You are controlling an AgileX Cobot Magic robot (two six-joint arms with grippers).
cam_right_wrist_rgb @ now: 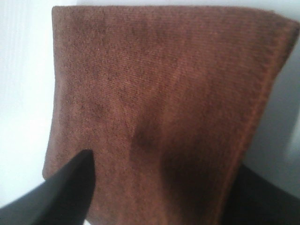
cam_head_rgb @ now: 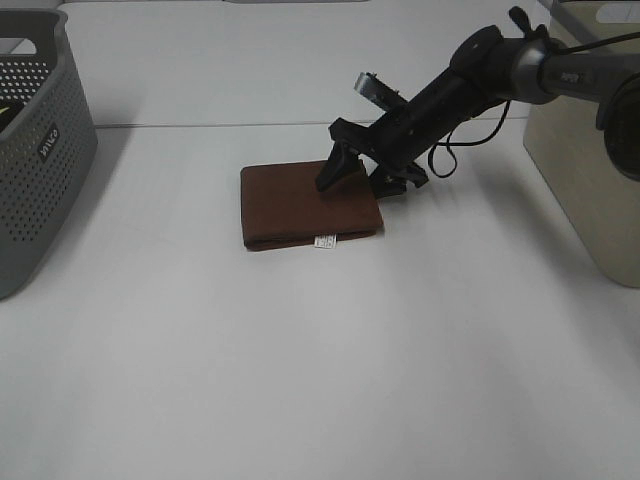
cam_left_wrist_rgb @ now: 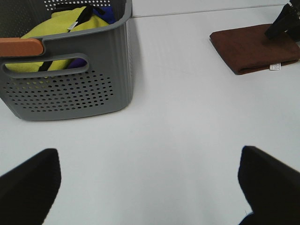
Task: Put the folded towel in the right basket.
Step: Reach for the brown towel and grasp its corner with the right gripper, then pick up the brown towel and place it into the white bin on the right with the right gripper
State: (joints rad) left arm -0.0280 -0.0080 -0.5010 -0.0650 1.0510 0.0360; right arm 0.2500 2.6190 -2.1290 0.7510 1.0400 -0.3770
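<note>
Lining up the grasp with the right hand [cam_head_rgb: 356, 186], spread apart and straddling the basket-side edge of the towel [cam_head_rgb: 290, 205], not clamped on anything yet. Finding that towel folded flat in the middle of the worktop [cam_head_rgb: 300, 380], well apart from the right basket [cam_head_rgb: 575, 170] and from the grey basket [cam_head_rgb: 40, 160] on the other side. Best play, by the look of it: push in deeper so every layer of the fold sits between the fingers, close firmly, then lift straight up before swinging across and over the rim of the right basket. Take too shallow a bite and risk catching only the top layer and shaking the whole fold loose. Leave the left hand [cam_left_wrist_rgb: 150, 157] where it is, wide apart and empty, close by the grey basket. Hard to tell from the right wrist view whether either finger actually touches the cloth, with the far one only a dark blur in the corner. No seeing inside the right basket either, just a slice of beige wall cut off at the frame edge. Cannot name the orange strip [cam_left_wrist_rgb: 21, 47] on the grey basket's rim, nor the yellow bundle [cam_left_wrist_rgb: 70, 23] inside.
</note>
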